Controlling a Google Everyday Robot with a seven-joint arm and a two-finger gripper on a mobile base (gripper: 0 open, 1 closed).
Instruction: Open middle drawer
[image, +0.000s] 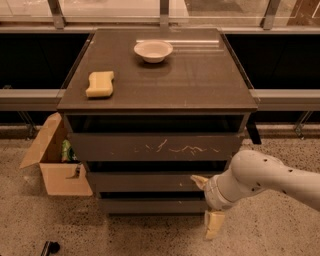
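The dark cabinet has three drawer fronts. The top front (155, 147) is taller and carries white scratches. The middle drawer (142, 182) is a wide, shallow plain front below it, and it looks closed. My gripper (204, 206) is at the right end of the middle drawer, on a white arm (270, 180) that comes in from the right. It is open: the upper fingertip (199, 180) is at the middle drawer's front near its top edge. The lower finger (213, 225) hangs below the bottom drawer (150, 205), over the floor.
A white bowl (153, 50) and a yellow sponge (100, 83) lie on the cabinet top (190, 85). An open cardboard box (55, 165) stands on the floor against the cabinet's left side. A small black object (49, 247) lies on the floor at the lower left.
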